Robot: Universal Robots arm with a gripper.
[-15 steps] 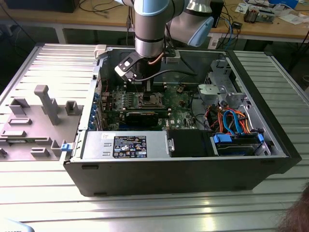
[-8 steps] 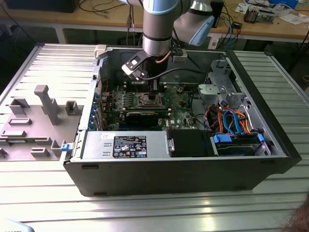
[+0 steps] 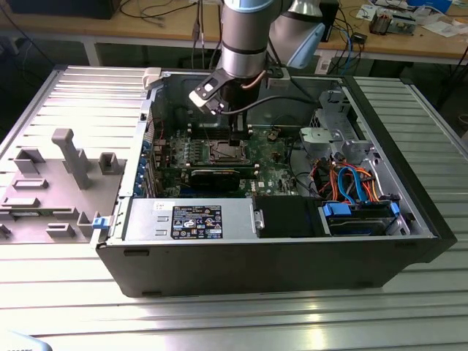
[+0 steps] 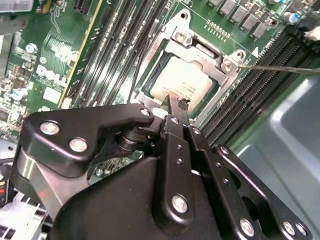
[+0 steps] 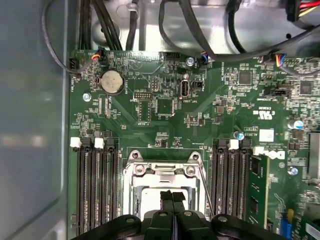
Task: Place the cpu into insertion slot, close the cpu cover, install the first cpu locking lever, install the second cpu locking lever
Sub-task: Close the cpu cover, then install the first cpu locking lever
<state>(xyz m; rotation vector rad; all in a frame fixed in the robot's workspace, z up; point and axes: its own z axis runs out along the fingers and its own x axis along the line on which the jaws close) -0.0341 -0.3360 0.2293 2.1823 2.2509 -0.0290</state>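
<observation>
Hanging low inside the open computer case, the gripper sits just above the processor socket on the green motherboard. In both wrist views its two black fingers are pressed together with nothing between them, their tips meeting over the near edge of the socket. They are close to the metal, but contact cannot be judged.

The cpu lies flat in the socket directly beneath and just ahead of the gripper's tips, its dull silver top showing through the square opening of the cpu cover. The cover lies down over the chip, framing it on all sides. In the first wrist view the same frame and a patch of the cpu show just beyond the gripper.

A thin metal lever runs from a corner of the socket out to one side of the gripper, crossing above the memory slots. Whether it is latched cannot be told. These long dark slots flank the socket on both sides of the gripper. Farther ahead of the gripper, a round coin battery sits on the board.

The case rests on a ribbed metal tabletop, with a long black expansion card just beside the socket.
</observation>
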